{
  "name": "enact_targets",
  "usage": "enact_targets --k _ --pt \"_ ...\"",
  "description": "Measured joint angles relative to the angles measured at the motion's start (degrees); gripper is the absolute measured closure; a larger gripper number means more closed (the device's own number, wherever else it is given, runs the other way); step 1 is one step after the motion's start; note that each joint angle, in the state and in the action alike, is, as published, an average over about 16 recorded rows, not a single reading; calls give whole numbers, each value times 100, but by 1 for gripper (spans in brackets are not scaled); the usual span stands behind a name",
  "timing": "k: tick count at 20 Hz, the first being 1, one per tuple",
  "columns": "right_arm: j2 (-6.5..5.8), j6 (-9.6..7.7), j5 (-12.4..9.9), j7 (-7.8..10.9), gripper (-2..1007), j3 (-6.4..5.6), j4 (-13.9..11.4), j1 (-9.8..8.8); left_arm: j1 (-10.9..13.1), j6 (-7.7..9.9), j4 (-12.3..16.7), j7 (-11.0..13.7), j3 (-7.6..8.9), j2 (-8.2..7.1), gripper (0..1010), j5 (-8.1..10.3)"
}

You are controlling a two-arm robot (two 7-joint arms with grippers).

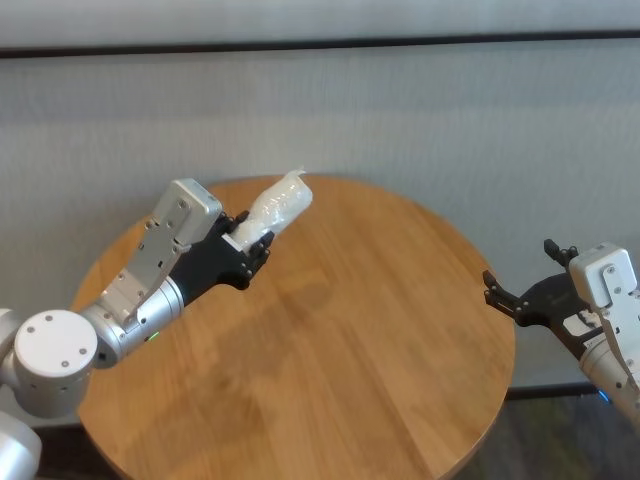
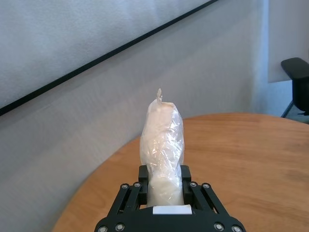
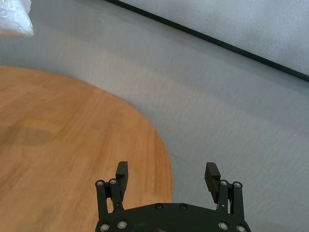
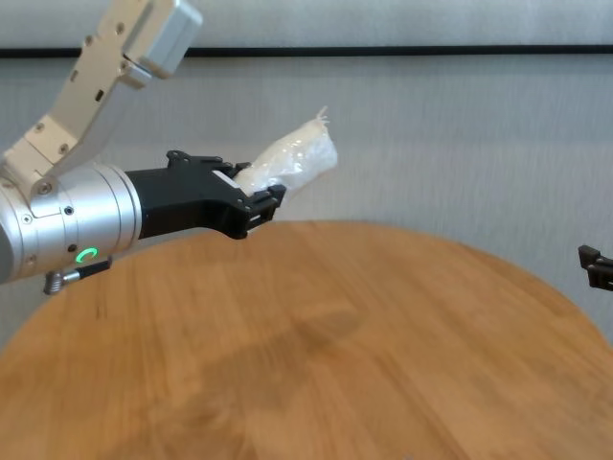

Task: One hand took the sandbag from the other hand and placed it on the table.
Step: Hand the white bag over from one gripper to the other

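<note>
The sandbag [image 1: 274,207], a white lumpy pouch in crinkly clear plastic, sticks out of my left gripper [image 1: 248,238], which is shut on its lower end and holds it in the air over the far left part of the round wooden table [image 1: 330,340]. In the left wrist view the sandbag [image 2: 161,145] rises between the black fingers [image 2: 141,180], twisted tip upward. The chest view shows the sandbag [image 4: 287,161] and left gripper [image 4: 251,199] well above the tabletop. My right gripper [image 1: 520,285] hangs open and empty off the table's right edge, fingers [image 3: 121,172] spread wide.
A grey wall with a dark horizontal strip [image 1: 320,45] runs behind the table. A dark chair [image 2: 297,72] stands far off in the left wrist view. The table's bare wood [image 4: 383,364] stretches between the two arms, with the sandbag's shadow on it.
</note>
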State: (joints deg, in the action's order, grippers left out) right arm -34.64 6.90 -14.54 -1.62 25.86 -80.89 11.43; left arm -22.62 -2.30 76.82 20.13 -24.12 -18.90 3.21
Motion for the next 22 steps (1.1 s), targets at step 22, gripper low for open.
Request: enact_targets --k 22 --pt "0 0 0 0 3 0 0 0 198 -524 412 545 109 -152 599 252"
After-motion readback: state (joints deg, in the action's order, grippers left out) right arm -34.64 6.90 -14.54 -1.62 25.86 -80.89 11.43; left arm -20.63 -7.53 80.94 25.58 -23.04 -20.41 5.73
